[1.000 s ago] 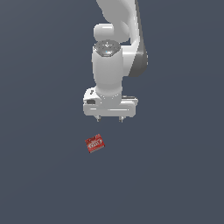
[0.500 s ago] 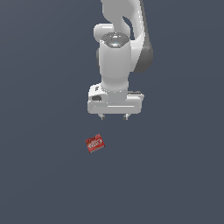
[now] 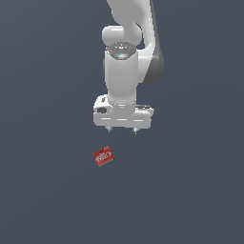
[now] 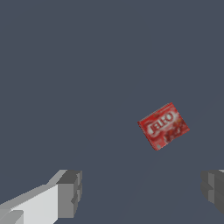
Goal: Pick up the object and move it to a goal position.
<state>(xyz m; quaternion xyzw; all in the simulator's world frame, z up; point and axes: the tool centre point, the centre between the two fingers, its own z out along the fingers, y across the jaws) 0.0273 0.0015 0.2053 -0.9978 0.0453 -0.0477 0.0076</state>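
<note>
Lying flat: red box (image 3: 103, 156) | jaws spread, apart from it

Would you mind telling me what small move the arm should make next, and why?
Probably a short shift toward the exterior view's left and nearer the camera, to centre the end effector over the red box. The fingers stand wide apart with nothing between them, and in the wrist view the box lies off the gap, rotated, so some wrist turn may help before descending.

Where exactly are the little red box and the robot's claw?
red box (image 3: 103, 156): exterior view, middle of its labelled face.
gripper (image 3: 123, 129): exterior view, midway between its two fingertips.
</note>
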